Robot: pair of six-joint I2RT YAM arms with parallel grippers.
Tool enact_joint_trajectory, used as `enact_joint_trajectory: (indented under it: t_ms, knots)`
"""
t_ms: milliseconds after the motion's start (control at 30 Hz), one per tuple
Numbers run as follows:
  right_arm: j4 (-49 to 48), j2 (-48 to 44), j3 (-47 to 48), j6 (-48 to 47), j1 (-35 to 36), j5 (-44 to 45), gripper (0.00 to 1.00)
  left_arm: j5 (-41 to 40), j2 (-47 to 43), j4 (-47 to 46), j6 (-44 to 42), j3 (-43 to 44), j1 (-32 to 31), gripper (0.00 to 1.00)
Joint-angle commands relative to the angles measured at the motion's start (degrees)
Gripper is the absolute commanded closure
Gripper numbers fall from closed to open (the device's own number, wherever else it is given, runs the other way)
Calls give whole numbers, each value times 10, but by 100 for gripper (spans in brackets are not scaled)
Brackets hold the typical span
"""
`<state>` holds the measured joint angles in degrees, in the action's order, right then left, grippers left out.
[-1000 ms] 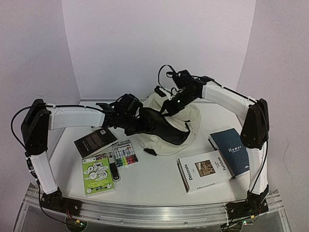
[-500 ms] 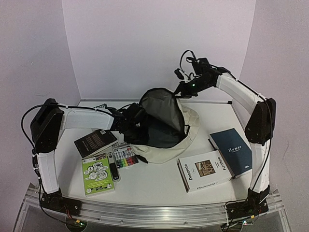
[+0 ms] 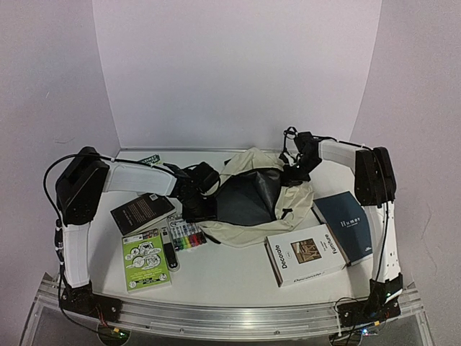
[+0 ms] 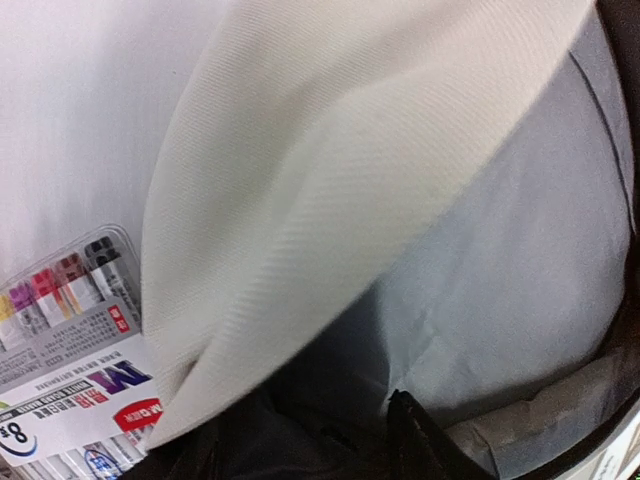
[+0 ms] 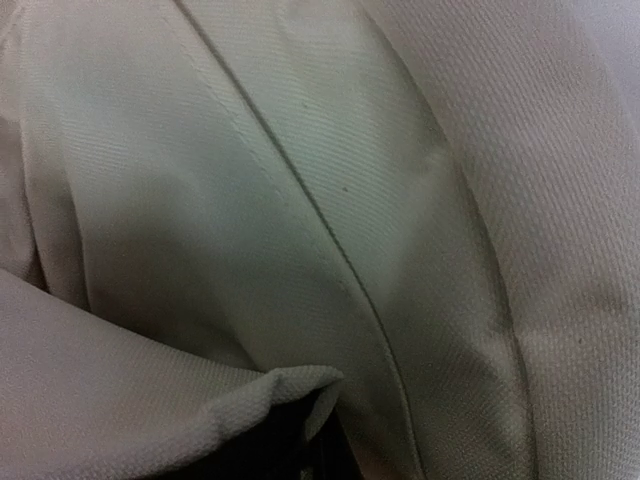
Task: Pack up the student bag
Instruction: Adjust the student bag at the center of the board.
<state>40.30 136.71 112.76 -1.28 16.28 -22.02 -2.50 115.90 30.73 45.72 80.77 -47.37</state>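
Table (image 3: pixel 230 281) with bag (image 3: pixel 241 232) lying between the two grippers, long axis running left to right, mouth turned up and showing dark lining. The left gripper (image 3: pixel 196 204) sits against the bag's left rim, with cream cloth and grey lining directly ahead of its fingers in the wrist view; they are apart, not clamped on the rim. The right gripper (image 3: pixel 294 171) rests at the far right rim with fingers closed together; its wrist view is filled with cream cloth, and whether a fold is pinched cannot be told. Nearward of the right fingers lie a navy book (image 3: pixel 346 225) lettered "Humor" and a white book (image 3: pixel 306 256) reading "Decorate" on the cover and "Furniture" on the spine. To the left of the left fingers lie a black book (image 3: pixel 142 211) and a green booklet (image 3: pixel 146 261), both with print too small to read. Just beside the left fingers is a marker pack (image 3: pixel 186 232) bearing a large "M" and an "8". Likely next: keep the mouth spread while one arm fetches an item. The left arm is nearer the markers, the right nearer the two large books.
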Motion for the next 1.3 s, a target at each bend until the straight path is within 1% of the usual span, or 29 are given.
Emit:
enact_joint_trajectory:
  t_ms: [0, 67, 100, 133, 200, 267, 367, 433, 533, 633, 700, 800, 933, 1033, 1133, 1200, 1267]
  knots:
    - [4, -45, 22, -18, 2, -61, 92, 23, -28, -15, -43, 0, 5, 40]
    - [4, -71, 26, -22, 3, -104, 88, 41, -41, -31, -73, 9, 4, 38]
    - [3, -81, 28, -24, 3, -124, 88, 41, -51, -37, -88, 17, 4, 35]
    - [3, -91, 30, -26, 3, -140, 91, 41, -60, -47, -106, 23, 4, 33]
    - [4, -105, 30, -28, 5, -164, 100, 38, -86, -79, -146, 25, 5, 29]
    - [4, -123, 24, -35, 10, -175, 100, 31, -108, -106, -205, 28, 8, 25]
    - [7, -148, 5, -44, 23, -185, 100, 33, -120, -130, -277, 43, 34, 19]
    - [8, -167, -10, -46, 33, -186, 100, 68, -117, -152, -325, 46, 63, 18]
    - [10, -183, -22, -44, 41, -181, 100, 113, -92, -163, -407, 63, 83, 16]
    - [17, -192, -21, -40, 42, -175, 100, 159, -47, -124, -476, 105, 96, 16]
    - [24, -199, -22, -43, 41, -173, 100, 164, -24, -114, -509, 118, 98, 17]
    - [32, -209, -32, -49, 42, -171, 100, 153, 0, -142, -522, 130, 108, 17]
    - [47, -216, -45, -58, 42, -170, 100, 180, 37, -176, -521, 168, 125, 17]
    - [59, -215, -45, -64, 42, -170, 100, 211, 88, -155, -536, 234, 132, 19]
    - [64, -211, -41, -69, 42, -166, 100, 219, 126, -146, -536, 276, 138, 26]
    - [68, -209, -37, -74, 42, -162, 100, 228, 137, -158, -524, 283, 145, 35]
    - [72, -208, -35, -80, 42, -161, 100, 246, 140, -180, -510, 280, 153, 47]
